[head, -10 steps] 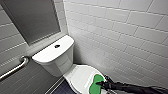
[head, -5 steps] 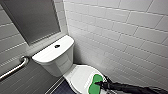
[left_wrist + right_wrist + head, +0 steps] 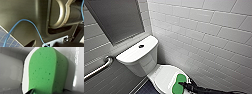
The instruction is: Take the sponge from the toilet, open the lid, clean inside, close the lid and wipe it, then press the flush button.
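Where two white brick-tiled walls (image 3: pixel 204 32) meet in a corner, the white ceramic toilet (image 3: pixel 161 75) stands with its lid down. Its rounded tank (image 3: pixel 137 53) backs against the wall on the left side of the head view. The small dark flush button (image 3: pixel 141 46) sits in the middle of the tank top. Above the tank, a large grey panel (image 3: pixel 116 17), perhaps a mirror, is set into the tiles, though the head view is too soft to be sure. A metal grab bar (image 3: pixel 97 67) runs along the wall beside the tank, well apart from the bowl. A patch of dark blue floor (image 3: pixel 145 89) shows at the foot of the toilet.

The bright green sponge (image 3: pixel 178 82) lies flat on the closed lid, on its front part and toward the side wall, far from the tank. The dark right arm comes in low from the right, and the right hand (image 3: pixel 186 84) is touching the sponge at its near edge. I cannot tell whether that hand is clenched on the sponge or merely rests against it. From the right wrist, the sponge (image 3: pixel 43 72) looms large, its pored surface plain, with glossy white lid around it.

The left wrist view shows a blue cable (image 3: pixel 31 23) looping across a dark robot panel, with blue gridded floor tiles (image 3: pixel 7 40) in one corner.
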Controlling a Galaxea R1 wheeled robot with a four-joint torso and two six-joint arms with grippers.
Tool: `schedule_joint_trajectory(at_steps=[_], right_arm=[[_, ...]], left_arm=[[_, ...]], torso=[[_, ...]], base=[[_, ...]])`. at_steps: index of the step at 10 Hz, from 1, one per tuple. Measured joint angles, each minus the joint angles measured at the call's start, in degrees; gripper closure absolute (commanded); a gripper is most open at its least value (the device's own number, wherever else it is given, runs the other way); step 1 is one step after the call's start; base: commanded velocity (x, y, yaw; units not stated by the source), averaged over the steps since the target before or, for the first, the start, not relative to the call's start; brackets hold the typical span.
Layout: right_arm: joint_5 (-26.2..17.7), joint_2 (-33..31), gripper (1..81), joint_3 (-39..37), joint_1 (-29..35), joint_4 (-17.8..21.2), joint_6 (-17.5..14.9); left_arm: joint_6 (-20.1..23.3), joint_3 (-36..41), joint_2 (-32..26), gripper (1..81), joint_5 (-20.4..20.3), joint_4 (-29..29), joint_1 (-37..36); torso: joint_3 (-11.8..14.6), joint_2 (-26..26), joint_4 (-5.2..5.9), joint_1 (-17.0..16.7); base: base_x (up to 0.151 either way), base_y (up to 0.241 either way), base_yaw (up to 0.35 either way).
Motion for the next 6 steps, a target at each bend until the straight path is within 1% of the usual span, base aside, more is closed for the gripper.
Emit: schedule_joint_trajectory(at_steps=[2, 4, 6], right_arm=[[6.4, 0.2, 1.0, 0.5, -2.3, -4.5, -0.6], [9.9, 0.3, 1.0, 0.6, -3.8, -7.6, -0.7], [14.1, 0.5, 1.0, 0.6, -6.0, -11.9, -1.0]], left_arm=[[0.0, 0.0, -0.5, 1.0, 0.0, -0.2, 0.0], [0.0, 0.0, -0.5, 1.0, 0.2, -0.5, 0.0], [0.0, 0.0, -0.5, 1.0, 0.4, -0.5, 0.0]], torso=[[0.0, 0.0, 0.00, 0.0], [0.0, 0.0, 0.00, 0.0], [0.0, 0.0, 0.00, 0.0]], base=[[0.000, 0.000, 0.000], [0.000, 0.000, 0.000], [0.000, 0.000, 0.000]])
